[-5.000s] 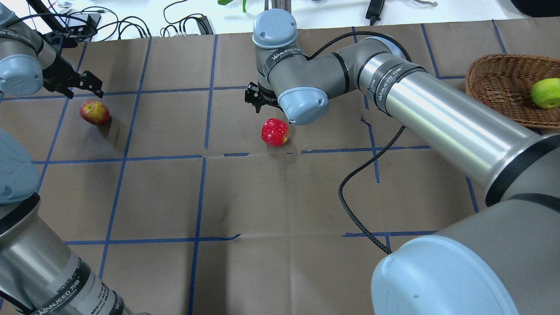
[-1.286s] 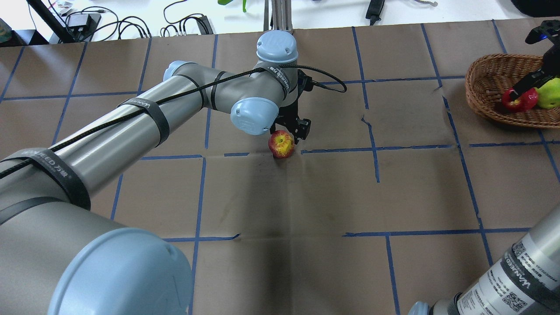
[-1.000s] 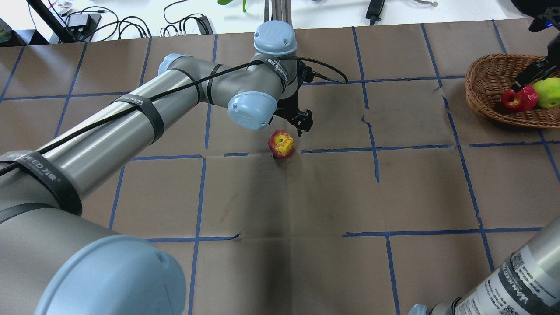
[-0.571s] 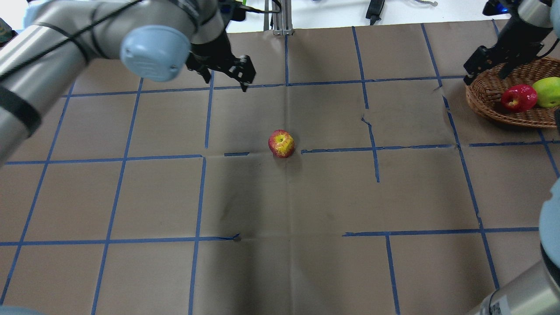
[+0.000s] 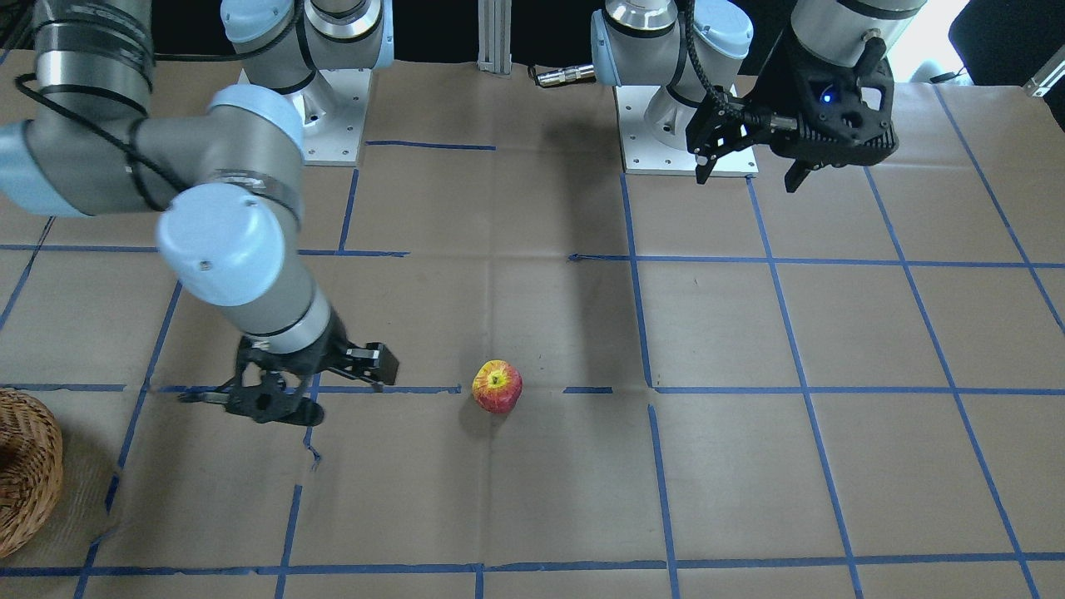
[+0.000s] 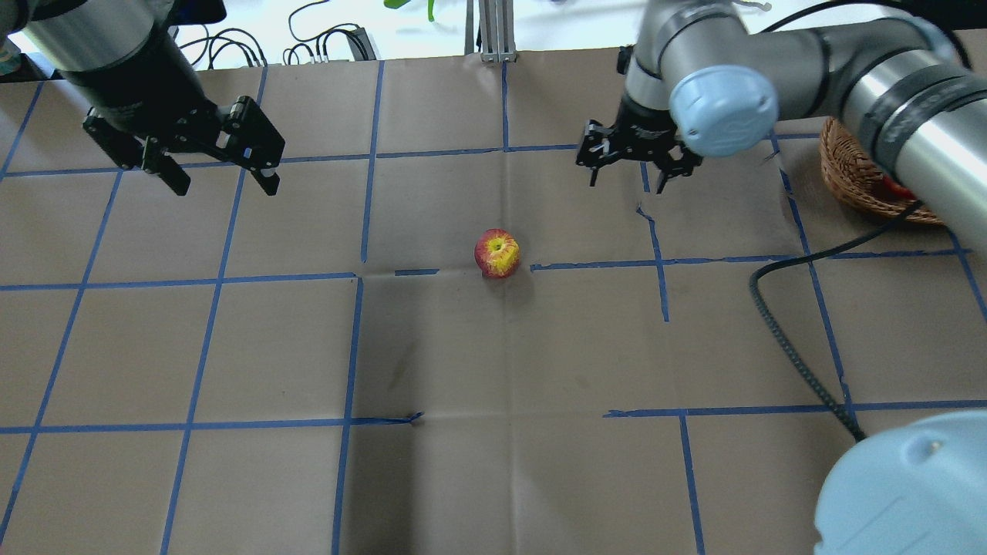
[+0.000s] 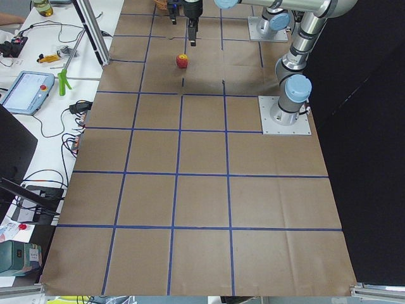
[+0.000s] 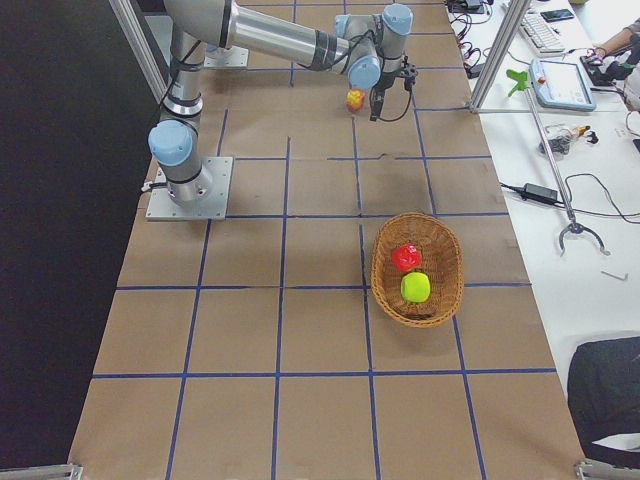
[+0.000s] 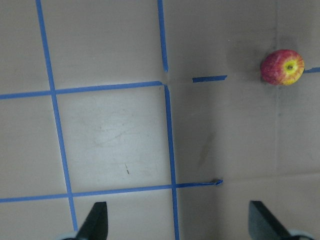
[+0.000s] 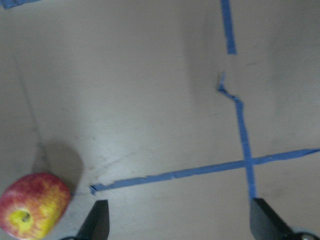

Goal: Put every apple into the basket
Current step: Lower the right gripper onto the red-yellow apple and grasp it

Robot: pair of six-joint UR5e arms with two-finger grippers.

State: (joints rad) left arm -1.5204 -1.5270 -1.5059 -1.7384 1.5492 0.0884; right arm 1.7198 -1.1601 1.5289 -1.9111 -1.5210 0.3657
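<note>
The red-and-yellow blushed apple (image 6: 497,253) lies alone on the brown paper at the table's middle (image 5: 497,386). The glossy red apple (image 8: 405,257) and the lime green apple (image 8: 416,288) lie in the wicker basket (image 8: 440,300), at the table's right end (image 6: 852,181). My right gripper (image 6: 631,166) is open and empty, hovering between basket and blushed apple; its wrist view shows that apple at lower left (image 10: 34,205). My left gripper (image 6: 216,158) is open and empty, high over the far left; its wrist view shows the apple far off (image 9: 282,67).
My right arm (image 6: 887,92) crosses over the basket's rim, with its black cable (image 6: 779,324) looping over the paper. Blue tape lines grid the paper. Cables and a pendant lie beyond the table's far edge (image 6: 324,42).
My left gripper has let go of the blushed apple at the middle and drawn back to the far left. My right gripper left the red apple in the basket and swung left towards the middle.
</note>
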